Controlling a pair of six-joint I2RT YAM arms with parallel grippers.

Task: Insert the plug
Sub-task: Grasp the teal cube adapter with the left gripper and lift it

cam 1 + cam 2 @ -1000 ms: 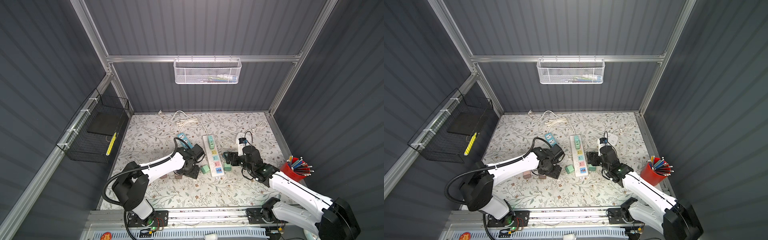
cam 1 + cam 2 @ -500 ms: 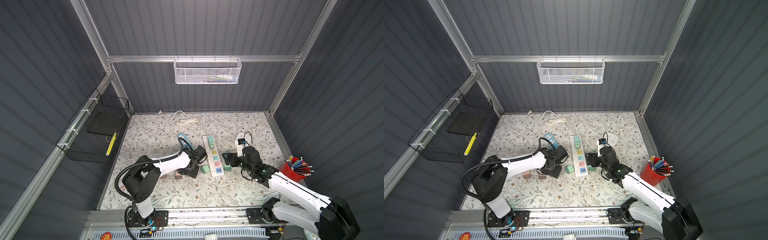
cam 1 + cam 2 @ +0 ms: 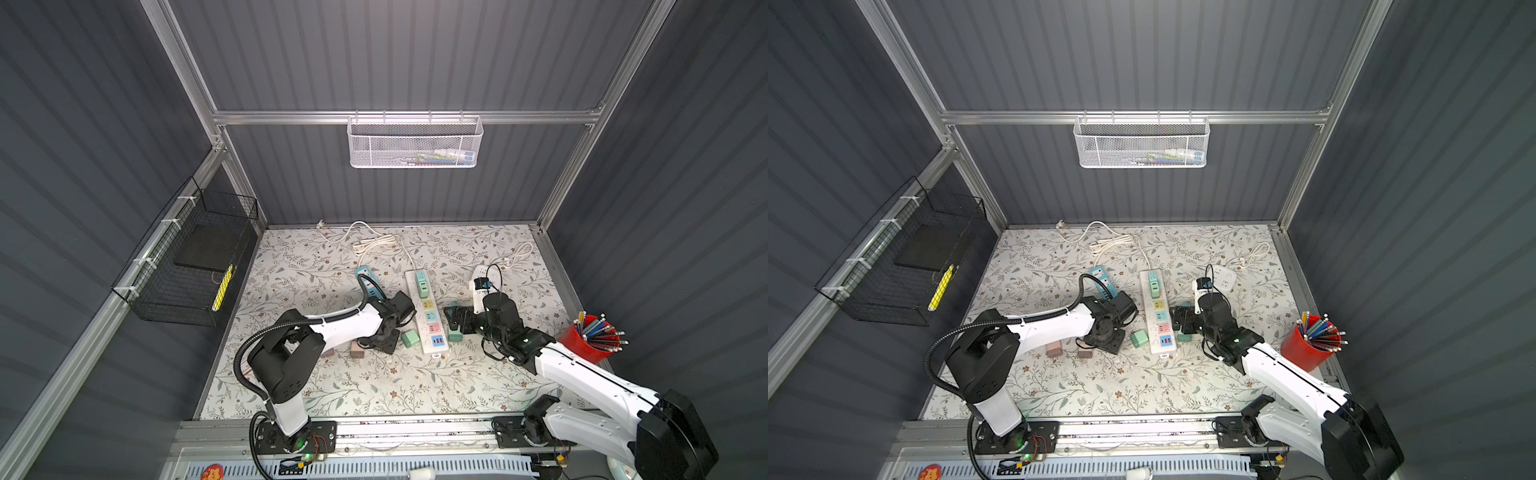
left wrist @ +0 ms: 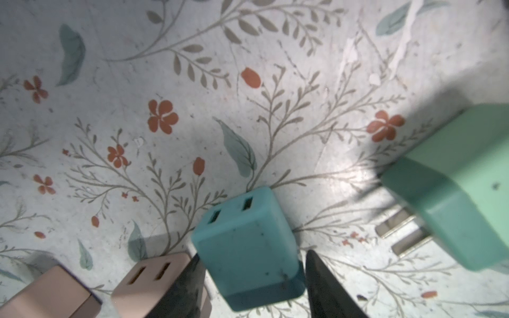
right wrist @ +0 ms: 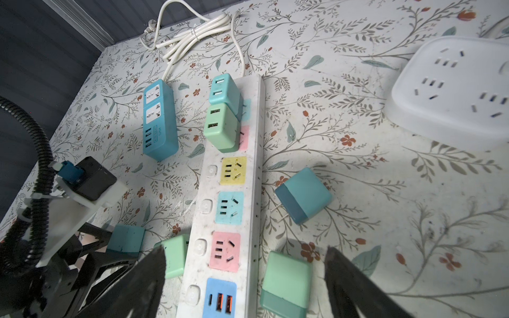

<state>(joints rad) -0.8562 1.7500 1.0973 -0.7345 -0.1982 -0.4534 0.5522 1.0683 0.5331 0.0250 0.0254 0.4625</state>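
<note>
Teal plug (image 4: 242,236) lies on the floral mat (image 3: 374,386), near the power strip (image 3: 427,316). The left gripper (image 4: 253,254) has narrowed onto its sides, apparently ready to lift it. The right gripper (image 5: 245,249) has widened over the strip and holds nothing.

We see the counter (image 3: 374,386) brightly lit from overhead, the walls (image 3: 83,166) dim. Between the left claw's (image 4: 252,254) fingers (image 4: 325,289) the teal plug (image 4: 242,236) is fairly sharp. The green plug (image 4: 454,192) beside it blurs, with glare on the counter between. The right claw's (image 5: 245,250) fingers (image 5: 143,283) smear dark and soft.
</note>
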